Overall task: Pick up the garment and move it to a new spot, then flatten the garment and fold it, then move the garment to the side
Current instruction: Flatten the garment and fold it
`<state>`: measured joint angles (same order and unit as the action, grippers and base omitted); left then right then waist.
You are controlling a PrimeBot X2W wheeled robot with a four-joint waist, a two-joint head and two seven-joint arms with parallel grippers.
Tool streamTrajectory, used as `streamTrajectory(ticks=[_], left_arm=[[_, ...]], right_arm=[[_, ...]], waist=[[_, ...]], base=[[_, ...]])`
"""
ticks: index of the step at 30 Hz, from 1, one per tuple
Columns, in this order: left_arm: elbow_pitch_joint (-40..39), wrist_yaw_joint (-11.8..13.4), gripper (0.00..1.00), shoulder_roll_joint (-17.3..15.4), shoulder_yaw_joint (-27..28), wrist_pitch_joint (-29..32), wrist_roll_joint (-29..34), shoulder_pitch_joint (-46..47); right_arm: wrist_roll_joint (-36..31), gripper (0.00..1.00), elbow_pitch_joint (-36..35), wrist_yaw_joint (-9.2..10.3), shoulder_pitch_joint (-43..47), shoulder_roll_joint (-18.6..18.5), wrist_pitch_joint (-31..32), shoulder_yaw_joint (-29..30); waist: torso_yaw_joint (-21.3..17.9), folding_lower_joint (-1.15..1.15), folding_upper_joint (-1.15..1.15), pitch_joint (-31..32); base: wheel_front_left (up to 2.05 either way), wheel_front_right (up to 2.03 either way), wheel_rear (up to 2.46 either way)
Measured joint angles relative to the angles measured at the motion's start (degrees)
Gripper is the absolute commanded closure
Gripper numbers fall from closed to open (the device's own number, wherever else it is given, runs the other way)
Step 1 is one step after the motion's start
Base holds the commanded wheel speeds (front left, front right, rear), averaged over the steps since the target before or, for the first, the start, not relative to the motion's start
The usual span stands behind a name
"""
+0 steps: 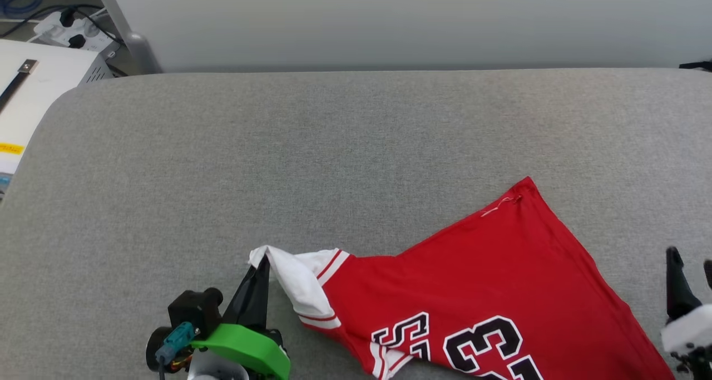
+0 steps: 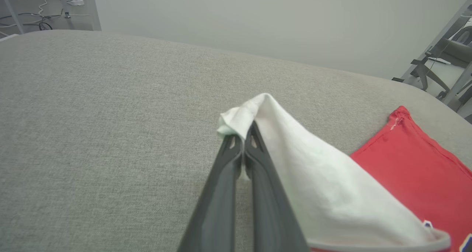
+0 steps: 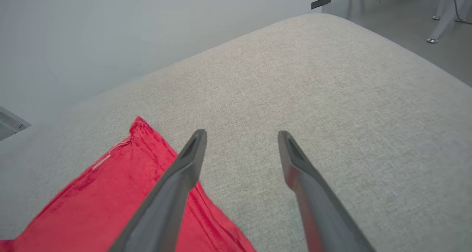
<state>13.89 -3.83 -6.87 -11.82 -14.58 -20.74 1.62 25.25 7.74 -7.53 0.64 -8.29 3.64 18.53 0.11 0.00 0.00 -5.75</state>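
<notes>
Garment (image 1: 489,291) lies on the near right part of the grey table (image 1: 334,146), one white sleeve (image 1: 297,282) pinched by the left gripper (image 1: 263,262).

At the near edge of the table, left of its middle, the left gripper's two dark fingers (image 2: 221,193) are pressed together on the tip of the white sleeve, which rises in a small peak. Further right, the red body of the garment spreads flat on the table, with the black numerals "23" (image 1: 489,346) toward the near edge and one red corner pointing to the far side. At the near right part of the table, the right gripper (image 3: 241,134) has its fingers spread wide with nothing between them, near the red hem.
</notes>
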Motion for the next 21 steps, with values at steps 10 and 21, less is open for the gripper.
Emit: streamTrajectory(ticks=[10, 21], left_arm=[[-1.00, -0.70, 1.00, 1.64, -2.82, -0.04, 0.16, 4.31], [-2.29, -1.63, 1.00, 2.83, -4.87, -0.07, 0.59, 8.67]], right_arm=[[2.00, 0.00, 8.91, 0.00, -17.89, -12.85, 16.06, -17.46], [5.81, 0.00, 14.71, 0.01, -31.68, -19.47, 37.05, -30.54]], waist=[[3.45, 0.00, 0.00, -4.41], [7.77, 0.01, 0.00, -9.88]], base=[[0.00, 0.00, 0.00], [0.00, 0.00, 0.00]])
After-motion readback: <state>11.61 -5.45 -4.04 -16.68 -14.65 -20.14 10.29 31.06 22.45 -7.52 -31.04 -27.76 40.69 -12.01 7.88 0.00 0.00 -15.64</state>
